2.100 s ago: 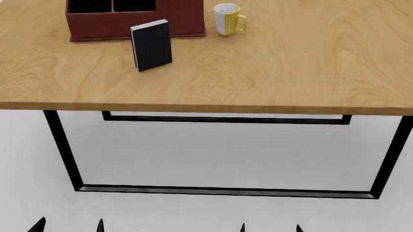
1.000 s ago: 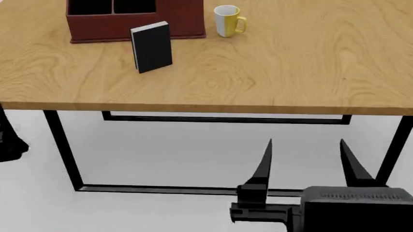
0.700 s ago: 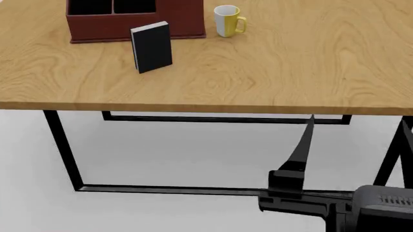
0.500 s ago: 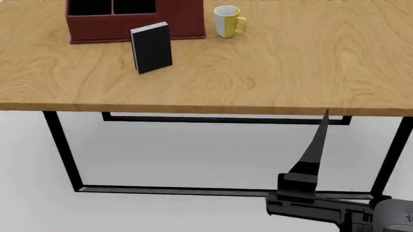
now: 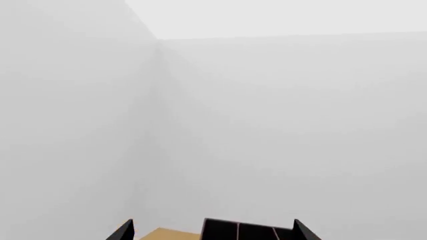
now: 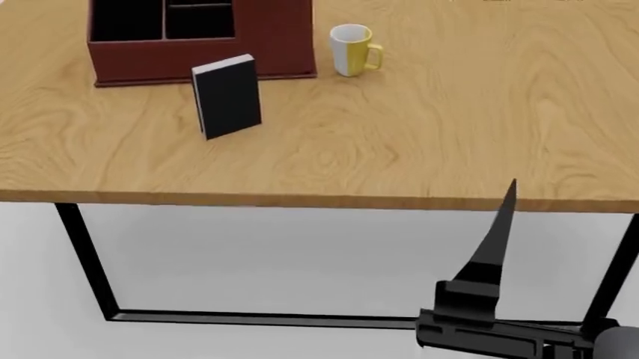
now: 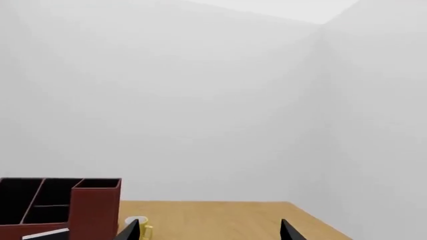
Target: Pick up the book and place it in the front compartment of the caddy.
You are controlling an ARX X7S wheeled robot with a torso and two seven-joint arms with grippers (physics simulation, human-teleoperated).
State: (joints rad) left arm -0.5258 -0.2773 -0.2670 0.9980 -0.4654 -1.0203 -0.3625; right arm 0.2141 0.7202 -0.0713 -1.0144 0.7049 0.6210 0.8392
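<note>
The black book [image 6: 227, 96] with white page edges stands upright on the wooden table [image 6: 420, 142], just in front of the dark red caddy [image 6: 274, 37]. Two black-lined cells [image 6: 200, 21] show behind the caddy's lower wall; I cannot tell which is the front compartment. My right gripper [image 7: 209, 232] is open and empty, low in front of the table's near edge, far right of the book. Only one of its fingers [image 6: 496, 239] shows in the head view. My left gripper [image 5: 213, 232] is open and empty, with the caddy [image 5: 247, 231] beyond it.
A white and yellow mug [image 6: 352, 49] stands to the right of the caddy. The table's black frame legs [image 6: 85, 262] run under the near edge. In the right wrist view the caddy [image 7: 97, 210] and mug [image 7: 137, 224] lie ahead, with plain white walls behind.
My right gripper rose into the head view and shifted right, one finger leaving the frame. The head view has moved forward, so the table sits lower and more of the caddy shows. The book has not moved.
</note>
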